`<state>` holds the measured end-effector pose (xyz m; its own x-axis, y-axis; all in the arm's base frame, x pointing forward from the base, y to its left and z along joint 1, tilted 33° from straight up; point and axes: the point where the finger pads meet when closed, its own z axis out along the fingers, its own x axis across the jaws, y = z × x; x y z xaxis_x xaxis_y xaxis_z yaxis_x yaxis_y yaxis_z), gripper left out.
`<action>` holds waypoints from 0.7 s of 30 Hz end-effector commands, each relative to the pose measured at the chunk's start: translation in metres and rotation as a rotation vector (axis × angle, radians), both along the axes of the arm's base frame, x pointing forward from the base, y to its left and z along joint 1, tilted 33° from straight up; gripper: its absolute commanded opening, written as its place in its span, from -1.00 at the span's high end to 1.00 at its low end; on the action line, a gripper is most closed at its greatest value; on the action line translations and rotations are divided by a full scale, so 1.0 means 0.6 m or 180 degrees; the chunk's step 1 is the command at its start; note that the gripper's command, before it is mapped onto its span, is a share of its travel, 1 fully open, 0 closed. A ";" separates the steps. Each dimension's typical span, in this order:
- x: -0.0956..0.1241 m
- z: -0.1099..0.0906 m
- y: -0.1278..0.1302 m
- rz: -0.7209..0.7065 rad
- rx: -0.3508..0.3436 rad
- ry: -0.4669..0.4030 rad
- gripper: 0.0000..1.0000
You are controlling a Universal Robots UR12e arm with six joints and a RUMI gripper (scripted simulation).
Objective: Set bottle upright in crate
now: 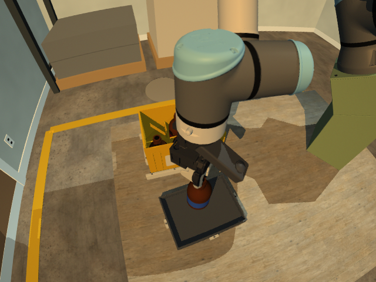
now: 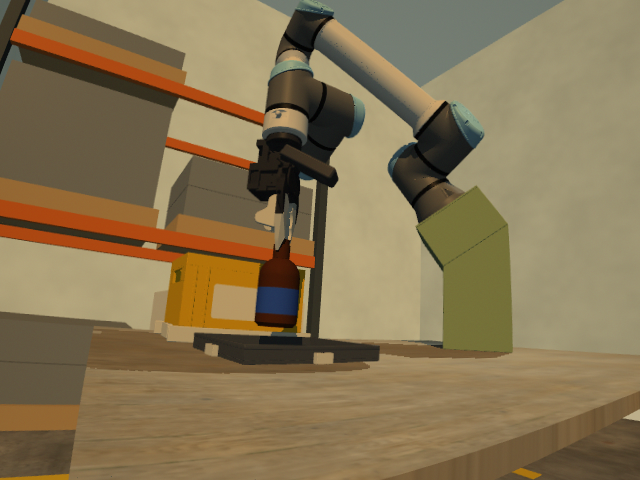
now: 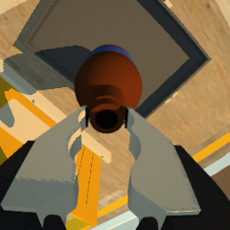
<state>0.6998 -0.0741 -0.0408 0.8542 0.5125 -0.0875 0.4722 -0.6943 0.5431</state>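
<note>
The brown bottle [image 1: 198,194] [image 2: 277,279] [image 3: 107,79] with a blue label hangs upright, its base a little above the dark tray [image 1: 209,222] [image 2: 279,355] [image 3: 160,43]. My gripper [image 1: 200,181] [image 2: 281,246] [image 3: 106,108] is shut on the bottle's neck, one finger on each side just by the mouth. The yellow crate [image 1: 157,160] [image 2: 178,302] [image 3: 88,184] stands behind the tray in the top and exterior views. The arm hides its right part in the top view, so not all compartments show.
A brown bottle [image 1: 157,140] stands in the crate's near left compartment, and another bottle [image 1: 172,126] shows partly farther back. Dividers and raised walls surround them. The green robot pedestal [image 1: 339,133] [image 2: 475,299] stands to the right. Shelving [image 2: 87,222] is behind the table.
</note>
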 end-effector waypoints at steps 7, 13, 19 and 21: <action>0.001 0.001 0.001 0.0001 0.0000 -0.0004 1.00; 0.000 0.002 0.001 0.0001 0.0000 -0.0004 1.00; 0.000 0.004 0.002 0.0001 0.0000 -0.0004 1.00; -0.001 0.006 0.003 0.0001 0.0000 -0.0004 1.00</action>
<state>0.6994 -0.0732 -0.0393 0.8542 0.5125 -0.0875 0.4722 -0.6943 0.5431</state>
